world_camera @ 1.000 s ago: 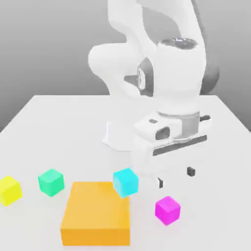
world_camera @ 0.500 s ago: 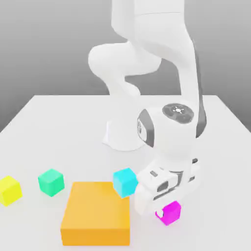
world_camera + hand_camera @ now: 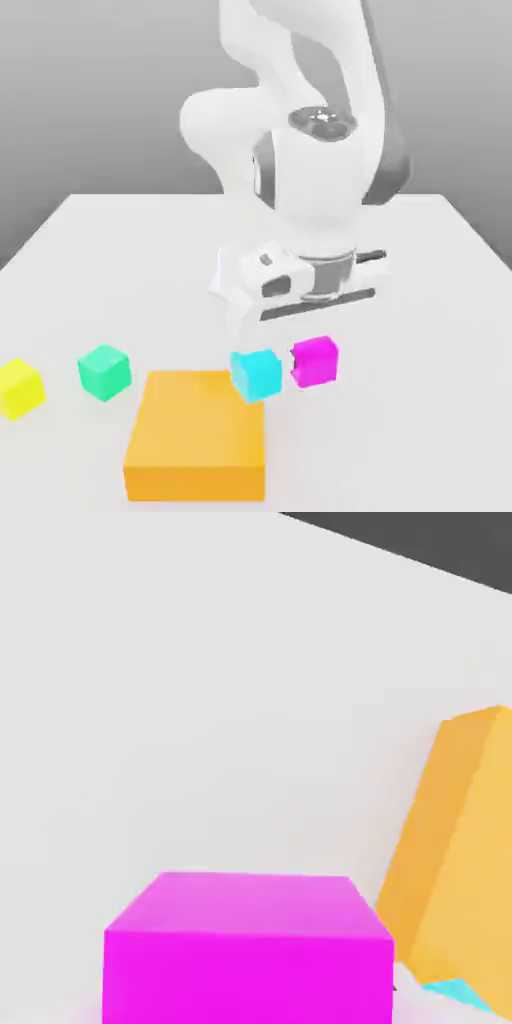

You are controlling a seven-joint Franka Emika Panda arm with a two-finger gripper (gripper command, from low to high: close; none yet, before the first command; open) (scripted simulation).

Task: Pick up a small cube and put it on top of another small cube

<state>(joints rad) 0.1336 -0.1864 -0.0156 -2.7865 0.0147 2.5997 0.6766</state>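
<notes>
The robot's hand point(image 3: 314, 345) is hanging above the white tabletop point(image 3: 440, 330), and it is holding the small pink cube point(image 3: 315, 361) by its sides. The pink cube is sitting up in the air, not touching the tabletop. In the hand view the pink cube point(image 3: 247, 949) is showing big and close, right under the camera.

The blue cube point(image 3: 256, 373) is sitting just beside the pink cube, toward the exterior view's left. It is resting at the far right corner of the big orange block point(image 3: 198, 435). The pictures are not showing whether the two are touching. The orange block is lying flat on the near part of the tabletop.

The green cube point(image 3: 104, 370) is sitting farther to the exterior view's left, near the orange block but apart from it. The yellow cube point(image 3: 19, 387) is sitting by the left edge, well apart from the pink cube.

In the hand view the orange block point(image 3: 455, 852) and a bit of the blue cube point(image 3: 462, 994) are peeking in beside the pink cube.
</notes>
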